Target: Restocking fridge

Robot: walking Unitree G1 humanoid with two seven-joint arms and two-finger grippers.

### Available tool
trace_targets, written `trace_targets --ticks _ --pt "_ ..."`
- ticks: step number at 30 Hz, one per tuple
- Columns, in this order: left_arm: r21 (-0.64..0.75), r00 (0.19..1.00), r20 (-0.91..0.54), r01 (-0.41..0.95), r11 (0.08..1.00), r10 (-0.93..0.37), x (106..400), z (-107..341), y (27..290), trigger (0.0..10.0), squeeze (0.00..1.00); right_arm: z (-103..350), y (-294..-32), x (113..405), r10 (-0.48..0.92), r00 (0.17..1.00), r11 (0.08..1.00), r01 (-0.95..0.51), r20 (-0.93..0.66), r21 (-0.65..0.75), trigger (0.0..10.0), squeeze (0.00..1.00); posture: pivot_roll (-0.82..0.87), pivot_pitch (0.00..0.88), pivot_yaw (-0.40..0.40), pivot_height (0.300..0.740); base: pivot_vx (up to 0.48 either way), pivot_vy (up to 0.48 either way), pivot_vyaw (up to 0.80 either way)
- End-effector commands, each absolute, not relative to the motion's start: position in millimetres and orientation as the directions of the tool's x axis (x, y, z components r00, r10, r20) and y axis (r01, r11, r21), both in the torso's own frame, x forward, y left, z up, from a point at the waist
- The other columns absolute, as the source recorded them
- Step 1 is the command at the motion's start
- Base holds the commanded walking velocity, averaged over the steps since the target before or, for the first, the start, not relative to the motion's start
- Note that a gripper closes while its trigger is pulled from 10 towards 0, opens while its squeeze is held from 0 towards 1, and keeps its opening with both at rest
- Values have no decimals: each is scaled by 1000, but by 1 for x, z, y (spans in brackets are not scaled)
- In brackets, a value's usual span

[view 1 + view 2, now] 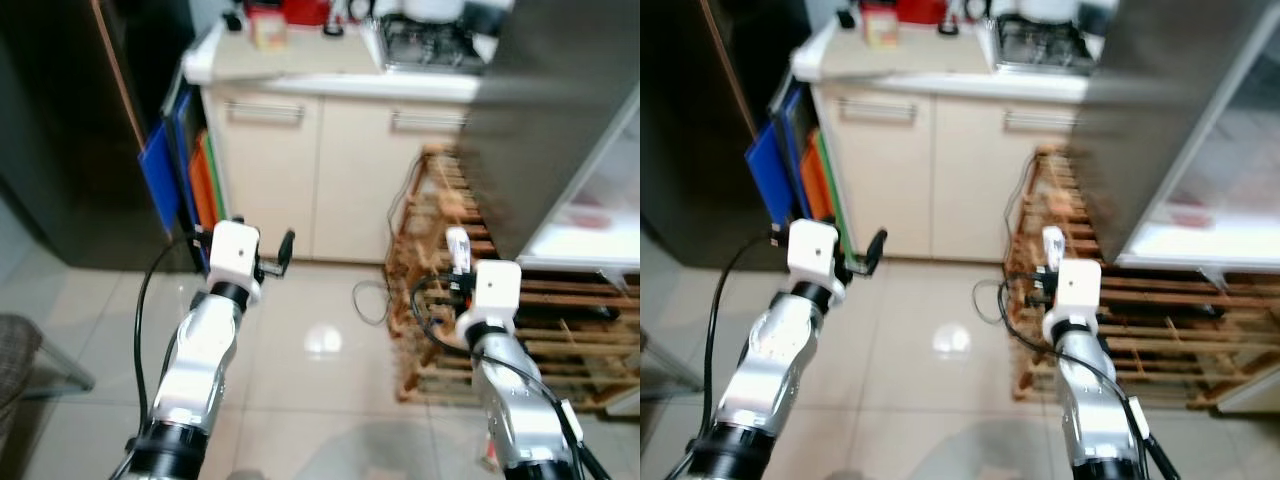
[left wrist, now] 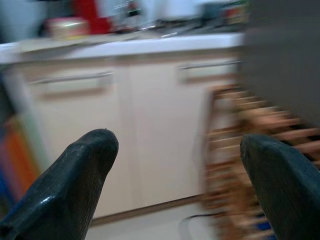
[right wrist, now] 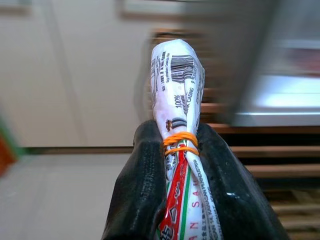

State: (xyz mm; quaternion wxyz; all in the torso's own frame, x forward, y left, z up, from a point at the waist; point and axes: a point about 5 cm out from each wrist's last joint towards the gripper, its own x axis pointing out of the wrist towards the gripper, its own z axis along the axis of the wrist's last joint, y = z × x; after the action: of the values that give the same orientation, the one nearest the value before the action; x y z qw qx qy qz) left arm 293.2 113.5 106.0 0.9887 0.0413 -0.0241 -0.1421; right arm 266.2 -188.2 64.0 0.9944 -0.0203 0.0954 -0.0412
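Note:
My right gripper point(image 1: 458, 262) is shut on a white printed packet point(image 3: 177, 90) tied with orange rubber bands; the packet point(image 1: 457, 244) sticks up between the black fingers point(image 3: 145, 185). It is held in front of the wooden rack point(image 1: 440, 240), below the fridge's grey side wall point(image 1: 545, 110). The fridge's lit white interior point(image 1: 600, 205) lies at the far right. My left gripper point(image 1: 275, 255) is open and holds nothing, raised over the floor in front of the cream cabinets point(image 1: 300, 170); its two fingertips point(image 2: 87, 165) stand wide apart.
A counter point(image 1: 330, 65) with a red item, a small box and a gas stove tops the cabinets. Blue and orange boards point(image 1: 180, 180) lean beside a dark cupboard point(image 1: 80, 120). A cable point(image 1: 372, 300) lies on the glossy tiled floor. The views are blurred.

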Motion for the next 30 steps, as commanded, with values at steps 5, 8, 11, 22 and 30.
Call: trace_targets --ticks 5,8,11,22,30 --pt "104 956 66 279 955 -287 294 112 115 10000 0 69 -187 269 -75 985 996 67 -158 -56 0 20 98 0 -18 740 0 -458 0" --pt "104 953 74 285 953 -293 293 113 114 10000 0 69 -188 268 -76 984 996 67 -160 -60 0 24 98 0 -18 740 0 -455 0" --pt "106 950 77 293 950 -301 293 113 112 10000 0 68 -189 268 -77 983 996 68 -164 -64 0 20 99 0 -19 740 0 -455 0" --pt "133 955 65 279 951 -289 295 112 114 10000 0 66 -186 269 -71 983 996 59 -172 -70 0 20 100 0 -19 740 0 -451 -43" --pt "113 958 70 268 957 -277 296 113 115 10000 0 65 -188 269 -80 982 996 70 -170 -61 0 12 96 0 -16 740 45 -315 -598"
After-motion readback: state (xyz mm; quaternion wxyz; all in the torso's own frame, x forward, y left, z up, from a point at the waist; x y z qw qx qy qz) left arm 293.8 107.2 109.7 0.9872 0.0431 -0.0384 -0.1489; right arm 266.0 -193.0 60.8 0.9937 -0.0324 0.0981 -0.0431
